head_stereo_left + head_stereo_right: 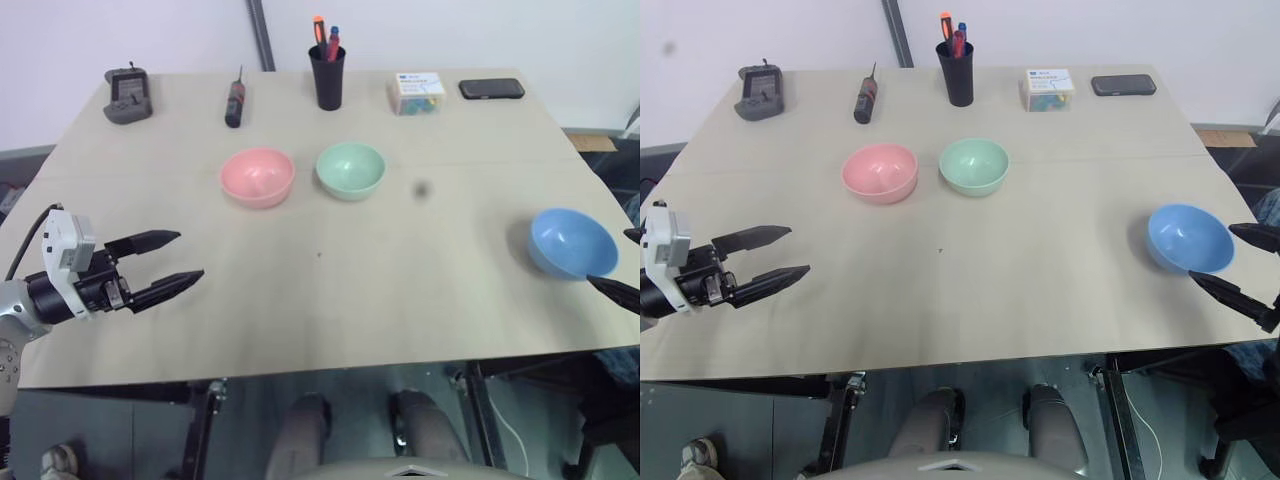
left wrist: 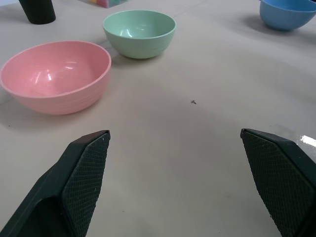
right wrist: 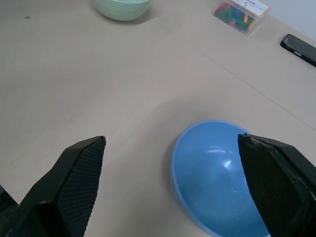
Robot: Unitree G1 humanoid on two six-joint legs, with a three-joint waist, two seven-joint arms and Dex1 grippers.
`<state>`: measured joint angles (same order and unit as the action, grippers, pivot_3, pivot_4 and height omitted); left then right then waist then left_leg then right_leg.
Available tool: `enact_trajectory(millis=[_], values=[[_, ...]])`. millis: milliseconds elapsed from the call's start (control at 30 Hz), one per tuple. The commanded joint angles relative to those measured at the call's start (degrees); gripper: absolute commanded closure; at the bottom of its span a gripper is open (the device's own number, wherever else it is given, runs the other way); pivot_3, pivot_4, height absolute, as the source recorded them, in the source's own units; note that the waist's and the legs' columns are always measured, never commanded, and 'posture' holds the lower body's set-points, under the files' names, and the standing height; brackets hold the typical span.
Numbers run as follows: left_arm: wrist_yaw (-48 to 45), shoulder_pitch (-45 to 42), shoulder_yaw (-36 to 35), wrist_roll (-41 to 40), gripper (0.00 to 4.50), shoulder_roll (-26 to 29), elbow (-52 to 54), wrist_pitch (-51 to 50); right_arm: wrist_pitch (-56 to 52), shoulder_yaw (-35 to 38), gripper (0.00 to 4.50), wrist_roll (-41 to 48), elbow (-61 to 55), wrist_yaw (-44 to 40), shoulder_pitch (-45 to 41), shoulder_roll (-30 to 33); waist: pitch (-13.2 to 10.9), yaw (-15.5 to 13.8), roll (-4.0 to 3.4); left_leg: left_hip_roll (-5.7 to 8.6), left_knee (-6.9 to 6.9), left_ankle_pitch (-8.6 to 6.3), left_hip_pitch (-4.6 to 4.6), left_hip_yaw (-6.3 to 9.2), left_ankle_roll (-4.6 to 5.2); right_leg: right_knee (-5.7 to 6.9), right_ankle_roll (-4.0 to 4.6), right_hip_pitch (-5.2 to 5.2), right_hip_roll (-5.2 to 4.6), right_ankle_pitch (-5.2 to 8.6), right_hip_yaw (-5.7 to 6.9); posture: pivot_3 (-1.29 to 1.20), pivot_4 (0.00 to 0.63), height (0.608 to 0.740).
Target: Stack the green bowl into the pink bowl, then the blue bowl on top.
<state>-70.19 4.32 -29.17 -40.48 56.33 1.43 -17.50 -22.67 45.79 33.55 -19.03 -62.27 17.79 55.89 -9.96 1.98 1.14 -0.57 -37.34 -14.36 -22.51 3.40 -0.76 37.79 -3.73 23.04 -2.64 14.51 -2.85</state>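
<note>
The pink bowl (image 1: 257,176) and the green bowl (image 1: 351,169) sit side by side, upright and empty, in the middle of the table toward the back. Far to the right, near the table's edge, stands the blue bowl (image 1: 571,242), also empty. My left gripper (image 1: 167,260) hovers open over the table's left front, well short of the pink bowl (image 2: 56,75) and pointing toward it. My right gripper (image 1: 1240,260) is open at the right edge, its fingers just beside the blue bowl (image 3: 219,177) with nothing between them.
Along the back edge stand a grey device (image 1: 128,97), a dark screwdriver-like tool (image 1: 235,103), a black pen cup (image 1: 327,76), a clear box of coloured clips (image 1: 416,93) and a black phone (image 1: 491,89). Wide bare tabletop (image 1: 400,270) lies between the bowls.
</note>
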Motion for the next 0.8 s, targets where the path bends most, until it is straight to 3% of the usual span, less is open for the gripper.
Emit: enact_trajectory(millis=[33,267,433,533,633,800], values=[[-0.1,-2.8,-1.0,0.4,0.00,0.1,-0.6,0.6,0.0,1.8,0.01,0.3,-0.6,-0.1,-0.6,0.3,0.0,0.0,0.00,0.00,0.00,0.00,0.00,0.00,0.00,0.00,0.00,0.00,0.00,0.00,0.00,0.00,0.150,0.740],[1.8,-7.2,1.4,3.1,0.00,-1.2,-1.3,0.9,0.6,-0.7,0.01,-0.7,-1.1,1.0,-2.3,-0.5,0.0,-0.1,0.03,0.02,-0.04,0.00,0.01,0.00,0.00,0.03,-0.01,-0.01,0.01,-0.01,-0.01,0.00,0.150,0.740],[13.8,-11.5,5.7,13.0,0.00,-1.3,3.0,1.6,1.0,-4.5,0.01,2.7,-4.0,2.2,-7.3,-2.4,0.0,0.0,0.05,0.01,-0.02,0.00,0.01,0.02,0.00,0.02,-0.02,-0.01,0.01,-0.01,0.00,0.00,0.150,0.740],[18.9,-17.8,10.6,18.6,0.00,-0.4,4.1,0.6,0.7,-11.3,0.01,3.8,-7.8,4.2,-11.4,-4.4,0.0,-0.1,0.12,0.02,-0.07,0.00,0.03,0.05,0.00,0.07,-0.03,-0.03,0.01,-0.03,0.00,0.00,0.150,0.740],[18.7,-25.2,22.1,31.5,0.00,4.5,2.4,1.8,1.2,-21.4,0.01,2.4,-10.9,7.5,-16.6,-8.1,0.0,-0.1,0.19,0.03,-0.10,0.01,0.03,0.15,0.00,0.14,-0.03,-0.05,0.05,-0.03,0.08,0.00,0.150,0.740],[18.0,-37.1,33.1,40.1,0.00,2.0,-3.8,3.8,2.6,-34.7,0.01,-2.0,-12.2,11.0,-25.6,-13.5,-0.1,0.0,0.13,0.07,-0.08,0.01,-0.10,0.10,-0.01,0.10,-0.03,0.06,0.06,-0.03,0.02,0.00,0.150,0.740]])
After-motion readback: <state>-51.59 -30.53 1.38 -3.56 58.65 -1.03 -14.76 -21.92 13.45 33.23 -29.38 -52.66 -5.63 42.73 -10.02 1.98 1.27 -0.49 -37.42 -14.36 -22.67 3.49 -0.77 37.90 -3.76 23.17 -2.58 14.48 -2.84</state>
